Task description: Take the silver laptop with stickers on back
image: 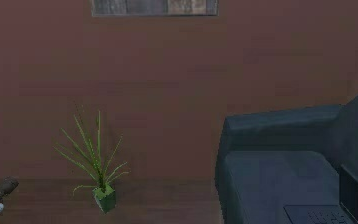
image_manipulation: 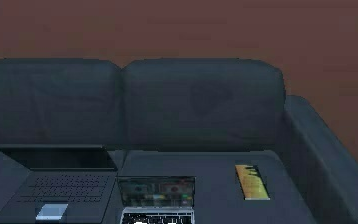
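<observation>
Two laptops lie with lids raised on the seat of a dark blue sofa [image_manipulation: 197, 110] in the arm side view. The one near the bottom middle is a silver laptop [image_manipulation: 157, 202] with a pale keyboard deck and a dim, patterned screen facing me; its back is hidden. To its left sits a black laptop [image_manipulation: 62, 180] with a dark screen and a light touchpad. In the forward view, a dark laptop [image: 332, 205] shows at the bottom right on the sofa [image: 277, 160] seat.
A flat yellow-brown object [image_manipulation: 252, 182] lies on the right seat cushion. A green potted plant [image: 99, 165] stands on the wooden floor by the red-brown wall. A small grey object [image: 2, 190] lies at the floor's far left. A framed picture [image: 155, 7] hangs high up.
</observation>
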